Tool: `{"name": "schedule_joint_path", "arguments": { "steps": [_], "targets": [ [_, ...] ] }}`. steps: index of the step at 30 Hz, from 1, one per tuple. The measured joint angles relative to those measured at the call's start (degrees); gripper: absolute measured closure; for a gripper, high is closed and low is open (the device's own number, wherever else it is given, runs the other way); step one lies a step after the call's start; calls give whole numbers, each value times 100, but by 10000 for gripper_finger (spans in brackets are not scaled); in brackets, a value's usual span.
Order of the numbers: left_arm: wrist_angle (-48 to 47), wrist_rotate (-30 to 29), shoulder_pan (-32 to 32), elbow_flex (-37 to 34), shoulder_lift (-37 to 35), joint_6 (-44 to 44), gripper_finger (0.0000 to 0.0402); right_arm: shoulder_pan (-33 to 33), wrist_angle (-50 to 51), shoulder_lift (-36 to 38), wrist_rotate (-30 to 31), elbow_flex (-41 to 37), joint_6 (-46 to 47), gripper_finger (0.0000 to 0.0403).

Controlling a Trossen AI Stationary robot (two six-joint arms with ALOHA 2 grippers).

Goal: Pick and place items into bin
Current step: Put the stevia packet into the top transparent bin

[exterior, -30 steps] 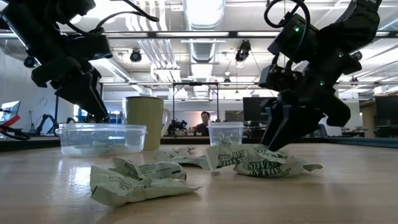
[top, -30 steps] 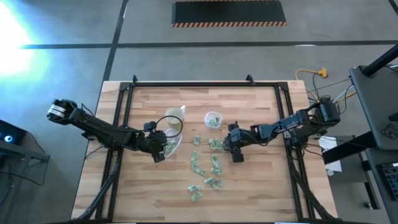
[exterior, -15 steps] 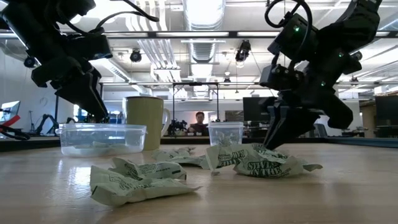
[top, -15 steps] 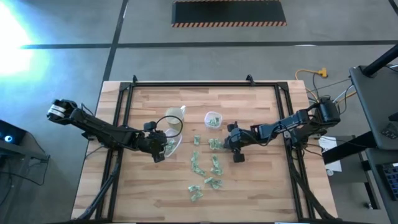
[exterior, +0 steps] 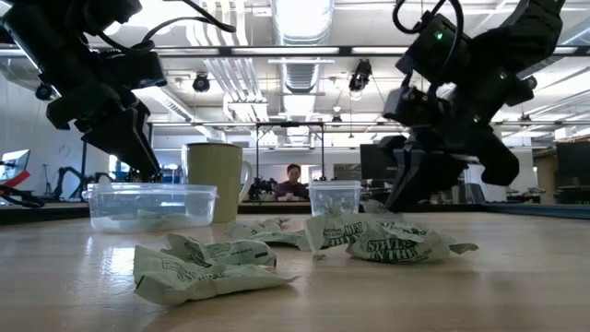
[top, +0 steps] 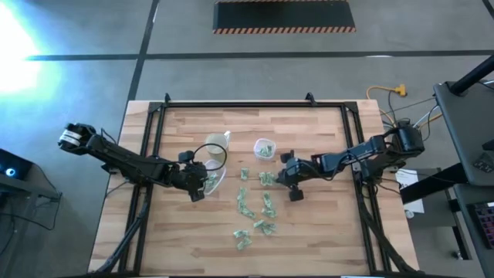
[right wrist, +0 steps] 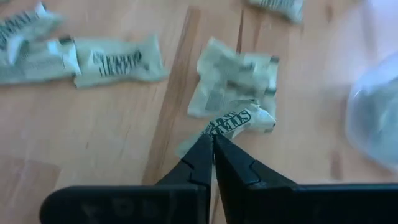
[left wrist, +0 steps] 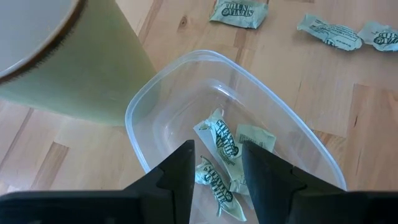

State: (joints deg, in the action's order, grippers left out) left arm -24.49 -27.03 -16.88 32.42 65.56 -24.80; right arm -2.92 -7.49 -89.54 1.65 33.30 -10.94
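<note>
Several small pale-green and white wrapped pieces (top: 262, 205) lie scattered on the wooden table and show near the camera in the low view (exterior: 369, 238). My right gripper (right wrist: 212, 140) is shut on one crinkled piece (right wrist: 239, 121) at the far end of the scatter (top: 284, 179). My left gripper (left wrist: 217, 148) is open and empty. It hovers over the clear plastic bin (left wrist: 134, 106), which holds a few pieces (left wrist: 224, 146) and lies at the table's left middle (top: 218, 179). My right gripper pinches the piece by one end of its wrapper (right wrist: 217, 129) between its two fingertips. The fingers slant down from the table's right side (exterior: 398, 198). The rest of the piece sticks out beyond the tips, over another piece (right wrist: 230, 81). Whether it is clear of the table I cannot tell.
A pale yellowish cup (top: 210, 150) stands just beyond the bin and shows in the left wrist view (left wrist: 74, 68). A small clear cup (top: 265, 148) with pieces in it stands at the far middle. Black frame rails (top: 154, 139) run along the table's edges.
My right gripper has closed its fingertips on the piece at the far end of the scatter and has risen a little, shifting slightly toward the table's left edge. My left arm has kept still over the bin.
</note>
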Motion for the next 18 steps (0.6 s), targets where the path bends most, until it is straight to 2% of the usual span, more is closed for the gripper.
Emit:
{"name": "schedule_joint_path", "arguments": {
  "steps": [3, 5, 12, 18],
  "targets": [
    [0, 0, 0, 0, 0, 0, 285, -9, -1, 126, 48, 95, -174, 394],
    [1, 0, 0, 0, 0, 0, 285, -10, 0, 241, 323, 154, -318, 394],
    [46, -2, 0, -2, 0, 11, 285, 93, -426, 433, 1895, 254, -839, 394],
    [195, -4, 0, -7, 0, 87, 285, 506, -1171, 418, 2037, 254, -1030, 394]
  ]
}}
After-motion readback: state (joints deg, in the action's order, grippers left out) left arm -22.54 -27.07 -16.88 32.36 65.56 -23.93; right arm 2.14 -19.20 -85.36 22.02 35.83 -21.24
